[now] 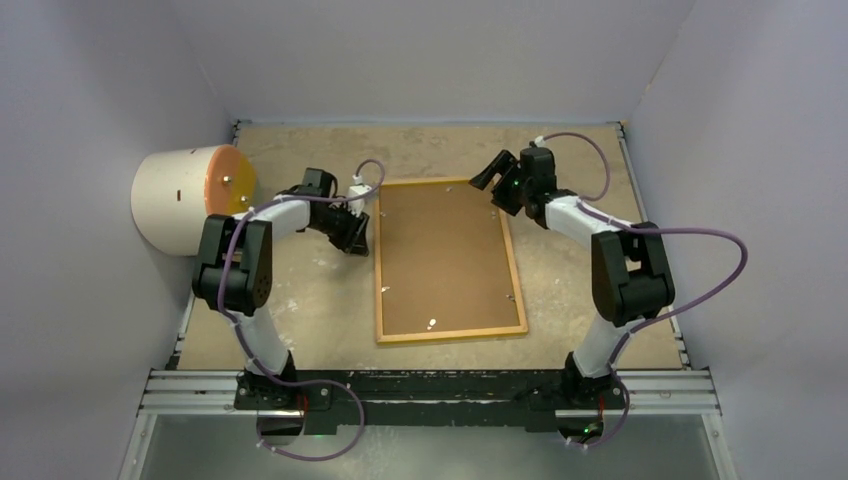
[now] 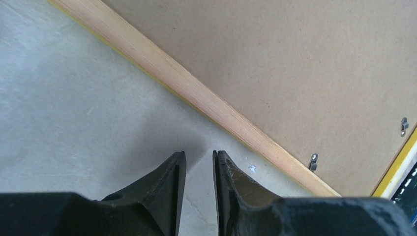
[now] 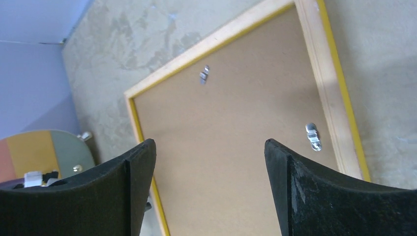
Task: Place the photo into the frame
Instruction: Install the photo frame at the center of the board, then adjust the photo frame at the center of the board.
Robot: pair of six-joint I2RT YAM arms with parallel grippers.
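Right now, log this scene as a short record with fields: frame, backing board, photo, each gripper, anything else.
frame: flat on the table, wood back up, yellow showing at its edges
backing board: lies inside the frame, metal tabs at its edges
photo: not visible in any view
left gripper: low over the table, just outside the frame's left rail, jaws a narrow gap apart, holding nothing
right gripper: above the frame's far right corner, jaws wide, holding nothing
other: pale drum with orange face, far left

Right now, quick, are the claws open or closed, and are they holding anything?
Left claw: open just a crack, holding nothing.
Right claw: wide open, holding nothing.
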